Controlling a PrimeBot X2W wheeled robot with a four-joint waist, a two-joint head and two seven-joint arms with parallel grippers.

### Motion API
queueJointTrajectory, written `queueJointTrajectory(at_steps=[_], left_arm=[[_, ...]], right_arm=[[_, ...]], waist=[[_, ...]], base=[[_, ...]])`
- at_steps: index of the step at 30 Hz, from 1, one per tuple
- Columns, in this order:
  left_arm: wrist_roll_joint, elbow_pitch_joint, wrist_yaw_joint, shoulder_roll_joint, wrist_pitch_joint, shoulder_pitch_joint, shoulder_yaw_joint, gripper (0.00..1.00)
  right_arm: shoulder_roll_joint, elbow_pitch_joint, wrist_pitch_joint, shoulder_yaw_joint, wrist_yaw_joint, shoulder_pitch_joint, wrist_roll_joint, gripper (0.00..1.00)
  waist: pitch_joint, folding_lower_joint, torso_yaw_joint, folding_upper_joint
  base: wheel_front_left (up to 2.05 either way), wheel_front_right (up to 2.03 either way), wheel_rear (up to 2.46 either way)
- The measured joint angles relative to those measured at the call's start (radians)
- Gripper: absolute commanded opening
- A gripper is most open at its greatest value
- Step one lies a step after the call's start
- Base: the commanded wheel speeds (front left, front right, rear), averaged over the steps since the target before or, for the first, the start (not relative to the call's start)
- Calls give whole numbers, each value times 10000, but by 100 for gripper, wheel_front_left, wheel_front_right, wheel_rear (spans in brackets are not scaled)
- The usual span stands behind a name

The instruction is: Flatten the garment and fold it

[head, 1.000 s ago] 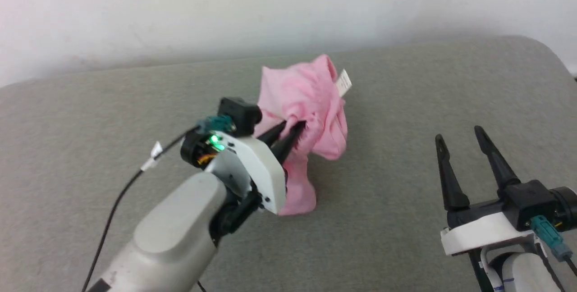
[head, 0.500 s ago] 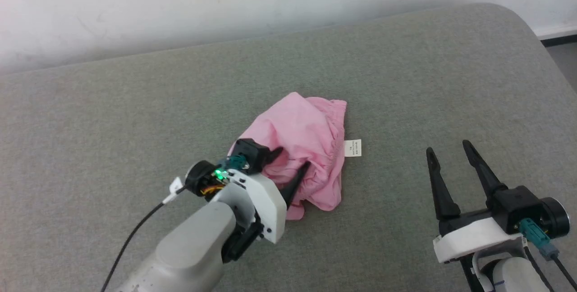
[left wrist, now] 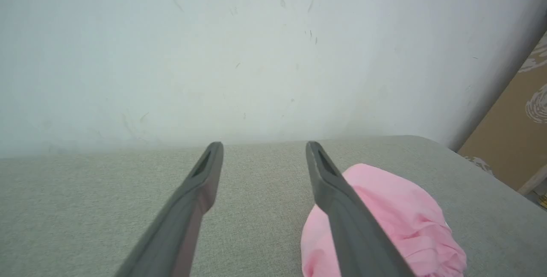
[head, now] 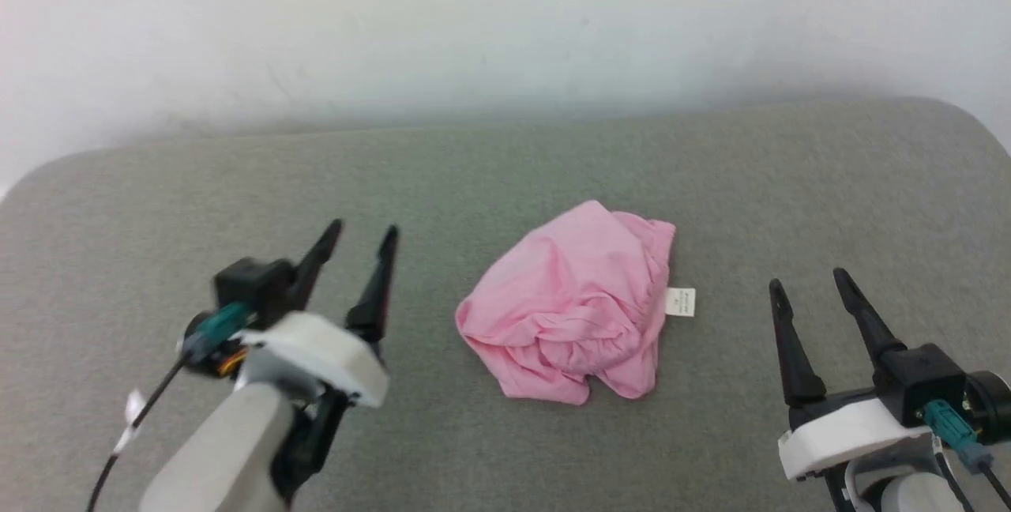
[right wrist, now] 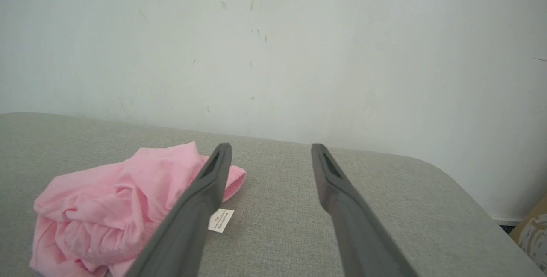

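The garment [head: 573,310] is a crumpled heap of light pink fabric lying on the grey padded surface [head: 505,172], its white label tag [head: 680,301] sticking out on the right. My left gripper [head: 363,229] stands open to the left of the heap, clear of it, with nothing between its fingers. My right gripper [head: 807,280] is open to the right of the heap, also empty. The garment [left wrist: 384,221] shows beside the right finger in the left wrist view. In the right wrist view the garment [right wrist: 111,204] lies at the left, partly behind the left finger, and its tag [right wrist: 221,220] shows just right of that finger.
A white wall [head: 505,22] rises right behind the grey surface. The surface's rounded corners show at the far left [head: 47,172] and far right [head: 964,117]. A brown patterned panel [left wrist: 513,131] stands past the right end in the left wrist view.
My left gripper was shut on the lifted garment, then opened and let it drop into a heap. It has since drawn back to the left. The head camera has shifted.
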Motion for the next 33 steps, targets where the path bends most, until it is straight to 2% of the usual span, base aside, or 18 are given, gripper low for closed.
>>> queueJointTrajectory(at_steps=[2,5,8,12,19,24,29,33], left_arm=[[82,-813,251,111,-8,752,792,100],[453,-1860,334,69,-10,1907,1881,100],[857,-2535,330,-299,-10,3056,2729,100],[1586,-2840,213,-742,-10,4182,3233,100],[2951,-2905,-153,-1369,-10,5089,3323,100],[3103,-2897,-451,-1728,-10,5248,3643,100],[3386,-2750,-874,-1745,15,5272,3526,100],[3223,-2738,-1221,-1758,1547,4990,2861,100]], right_arm=[[4,-79,-15,4,2,113,38,100],[0,-194,-104,-8,0,236,121,100],[4,-270,-165,31,2,353,196,100],[6,-291,-224,58,2,562,291,100],[4,-186,-293,79,2,870,441,100],[6,-125,-349,159,2,956,464,100],[6,-73,-351,257,2,954,533,100],[8,-46,-347,316,2,914,531,100]], waist=[[-184,0,201,0],[-414,0,465,0],[-614,-1,664,0],[-801,-1,825,0],[-868,0,915,0],[-862,1,933,0],[-806,1,866,0],[-623,1,734,0]], base=[[0,0,0],[0,0,0],[0,0,0],[0,0,0],[0,0,0],[0,0,0],[0,0,0],[0,0,0]])
